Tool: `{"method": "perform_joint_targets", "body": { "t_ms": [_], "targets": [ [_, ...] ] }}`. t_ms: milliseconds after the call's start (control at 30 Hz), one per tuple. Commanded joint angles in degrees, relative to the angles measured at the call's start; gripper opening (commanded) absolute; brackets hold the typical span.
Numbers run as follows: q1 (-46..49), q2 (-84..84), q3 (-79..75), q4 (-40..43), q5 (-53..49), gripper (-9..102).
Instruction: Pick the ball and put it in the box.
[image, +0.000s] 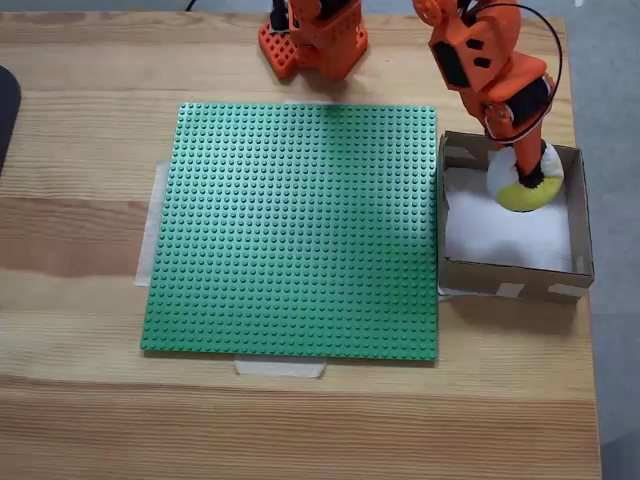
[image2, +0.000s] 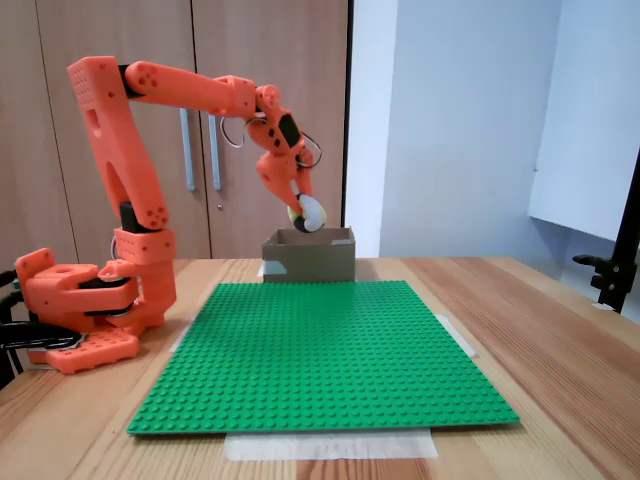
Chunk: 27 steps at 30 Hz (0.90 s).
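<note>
Tool pinching the ball, fingers closed across its top; seen fm above, white and yellow patches bulging out either side of the dark fingertip. In the side-on fixed view, tool and ball hanging just above the box rim, not touching it, not yet down inside.

Step in hand, by the look of it: release into box. Placement fm above looks ok — ball over white floor, but toward the far right corner, near the far wall and not centred.

To do it well:
- Nudge twd box middle before letting go, if reach allows; more margin fm far and right walls.
- Lower a bit so ball drops short, past rim level. Soft and lumpy, so prob little bounce, but low walls give little to stop a roll-out.
- Open slowly and fully; soft cover may cling to one finger and get dragged on the way up.
- Lift straight up after, clear of cardboard; box looks light and could shift on the worktop if clipped. Pale tape at front and back, hold uncertain.
- Keep clear of green baseplate beside box on retreat.
</note>
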Motion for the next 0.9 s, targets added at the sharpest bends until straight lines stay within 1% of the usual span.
{"method": "perform_joint_targets", "body": {
  "t_ms": [0, 200, 700, 867],
  "targets": [
    [-0.1, 0.2, -1.1, -1.1, -1.0, -1],
    [-0.1, -0.2, -1.1, -1.1, -2.1, 1],
    [-0.3, 1.0, -1.1, 0.4, -3.3, 13],
    [-0.3, 2.2, -1.4, 0.9, -3.7, 15]
  ]
}}
